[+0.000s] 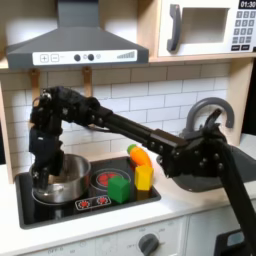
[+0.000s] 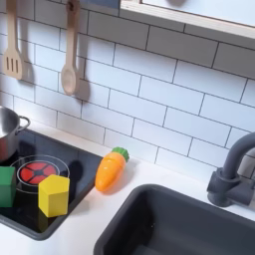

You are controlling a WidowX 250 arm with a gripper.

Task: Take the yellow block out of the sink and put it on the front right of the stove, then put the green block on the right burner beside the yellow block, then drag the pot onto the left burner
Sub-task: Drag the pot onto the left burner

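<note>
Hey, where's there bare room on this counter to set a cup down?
Free: the white counter between the orange carrot toy and the faucet, behind the sink. Crowded: the stove, with the pot under the gripper and the green block and yellow block beside it.

white tile wall (image 2: 149, 90), range hood (image 1: 75, 40), microwave (image 1: 205, 25)

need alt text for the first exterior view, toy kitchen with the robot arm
A black robot arm reaches across a toy kitchen, its pincer down at a steel pot on the stove's left burner. A green block sits in front of the right burner beside a yellow block, with an orange carrot toy behind.
</note>
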